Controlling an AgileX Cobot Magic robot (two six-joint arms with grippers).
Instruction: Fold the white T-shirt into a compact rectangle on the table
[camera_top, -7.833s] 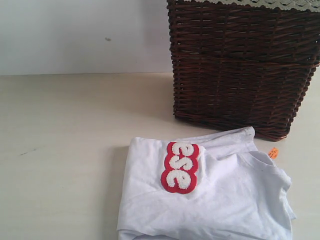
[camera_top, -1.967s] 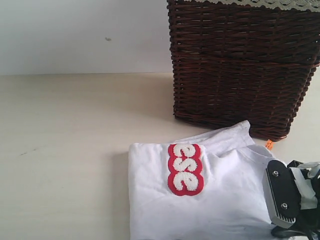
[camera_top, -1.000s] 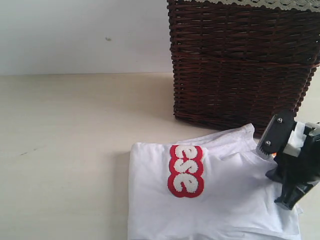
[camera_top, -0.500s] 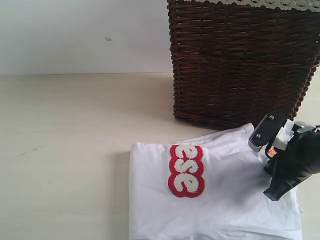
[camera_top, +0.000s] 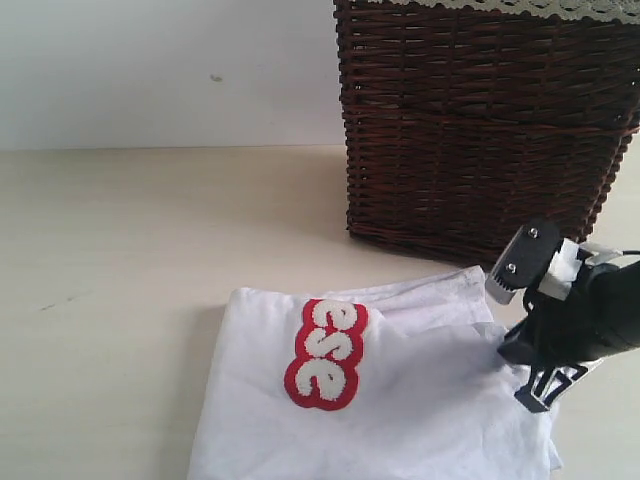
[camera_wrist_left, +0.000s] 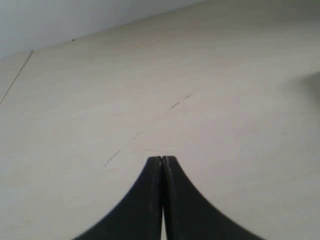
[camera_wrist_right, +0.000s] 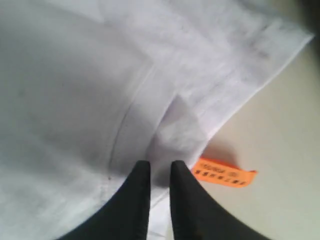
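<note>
The white T-shirt (camera_top: 400, 410) lies folded on the table (camera_top: 120, 260), its red-banded fuzzy lettering (camera_top: 325, 355) facing up. My right gripper (camera_top: 508, 348) is at the shirt's right edge, in front of the basket. In the right wrist view the right gripper (camera_wrist_right: 160, 167) is shut on a raised pinch of the white T-shirt (camera_wrist_right: 75, 100) near a seam, with the small orange tag (camera_wrist_right: 222, 177) lying on the table just beside it. My left gripper (camera_wrist_left: 162, 160) is shut with nothing in it, over bare table (camera_wrist_left: 150, 75), and is outside the exterior view.
A dark wicker basket (camera_top: 480, 130) with a lace-edged liner stands at the back right, close behind the shirt and the right arm. A pale wall runs along the far edge of the table. Small dark scuff marks (camera_wrist_left: 175, 104) dot the surface.
The right gripper has narrowed onto the shirt's right edge and shifted left. The whole shirt has slid left with it, and the lettering now sits tilted and further left.
</note>
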